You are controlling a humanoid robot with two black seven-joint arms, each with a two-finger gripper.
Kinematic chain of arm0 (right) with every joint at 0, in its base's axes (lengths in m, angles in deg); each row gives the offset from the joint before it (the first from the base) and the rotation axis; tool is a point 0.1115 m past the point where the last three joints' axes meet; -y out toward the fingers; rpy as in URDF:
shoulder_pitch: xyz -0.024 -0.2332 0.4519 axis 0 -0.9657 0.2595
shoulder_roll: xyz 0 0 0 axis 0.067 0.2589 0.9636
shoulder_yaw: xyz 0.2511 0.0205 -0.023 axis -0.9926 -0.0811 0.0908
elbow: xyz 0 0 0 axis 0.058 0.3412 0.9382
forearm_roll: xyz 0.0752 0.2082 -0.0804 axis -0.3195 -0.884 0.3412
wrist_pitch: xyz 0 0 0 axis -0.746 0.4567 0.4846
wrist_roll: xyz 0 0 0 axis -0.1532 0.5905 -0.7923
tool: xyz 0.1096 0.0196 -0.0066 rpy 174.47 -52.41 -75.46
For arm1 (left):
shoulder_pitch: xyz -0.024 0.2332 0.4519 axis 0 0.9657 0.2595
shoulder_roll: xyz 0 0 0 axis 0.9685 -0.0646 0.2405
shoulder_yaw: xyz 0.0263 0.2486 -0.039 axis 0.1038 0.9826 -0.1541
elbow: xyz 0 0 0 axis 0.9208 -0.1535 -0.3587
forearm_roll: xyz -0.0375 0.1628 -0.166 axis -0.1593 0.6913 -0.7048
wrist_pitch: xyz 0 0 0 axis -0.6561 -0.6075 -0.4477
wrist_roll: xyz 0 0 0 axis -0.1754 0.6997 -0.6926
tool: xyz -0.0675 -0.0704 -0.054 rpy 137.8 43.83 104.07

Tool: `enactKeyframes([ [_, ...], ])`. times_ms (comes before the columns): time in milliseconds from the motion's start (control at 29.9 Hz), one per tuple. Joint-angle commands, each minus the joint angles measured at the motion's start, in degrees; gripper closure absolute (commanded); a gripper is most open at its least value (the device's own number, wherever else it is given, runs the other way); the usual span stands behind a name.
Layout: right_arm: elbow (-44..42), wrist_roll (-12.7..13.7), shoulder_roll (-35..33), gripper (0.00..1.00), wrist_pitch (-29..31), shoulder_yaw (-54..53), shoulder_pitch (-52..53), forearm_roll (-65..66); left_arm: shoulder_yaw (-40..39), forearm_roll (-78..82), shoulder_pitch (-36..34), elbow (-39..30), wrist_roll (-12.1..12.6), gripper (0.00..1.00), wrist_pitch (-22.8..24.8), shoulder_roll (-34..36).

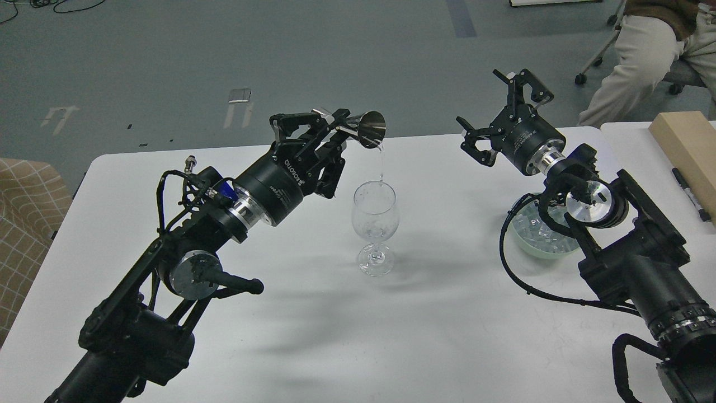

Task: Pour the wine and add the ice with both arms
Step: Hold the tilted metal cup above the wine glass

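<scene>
White table (425,336), rounded corners. Light wood block (685,146) at far right edge, w/ black marker pen (691,195) lying just beside it on its near-left side. Seated person (651,53) top right, beige trousers, on wheeled chair (674,75). Tan checked fabric seat (25,224) at left edge. Grey floor (335,61) w/ white tape marks (238,109), cables (50,4) top left.
</scene>
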Motion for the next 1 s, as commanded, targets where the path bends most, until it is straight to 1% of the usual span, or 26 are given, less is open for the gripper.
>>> enactKeyframes([
  [0, 0.0, 0.0, 0.0, 0.00, 0.0, 0.1, 0.0, 0.0, -0.1, 1.2, 0.1, 0.0, -0.2, 0.97, 0.1, 0.0],
  [334, 0.0, 0.0, 0.0, 0.00, 0.1, 0.1, -0.1, 0.0, 0.0, 2.5, 0.1, 0.0, -0.4, 0.97, 0.1, 0.0],
  [401, 0.0, 0.0, 0.1, 0.00, 0.0, 0.1, 0.0, 0.0, 0.0, 2.6, 0.0, 0.0, -0.8, 0.97, 0.1, 0.1],
  [702, 0.0, 0.0, 0.1, 0.00, 0.0, 0.0, 0.0, 0.0, 0.0, 3.7, 0.0, -0.3, -1.0, 0.97, 0.2, 0.2],
  [969, 0.0, 0.0, 0.0, 0.00, 0.0, 0.1, 0.0, 0.0, 0.0, 5.3, 0.0, -0.3, -1.7, 0.97, 0.5, 0.2],
])
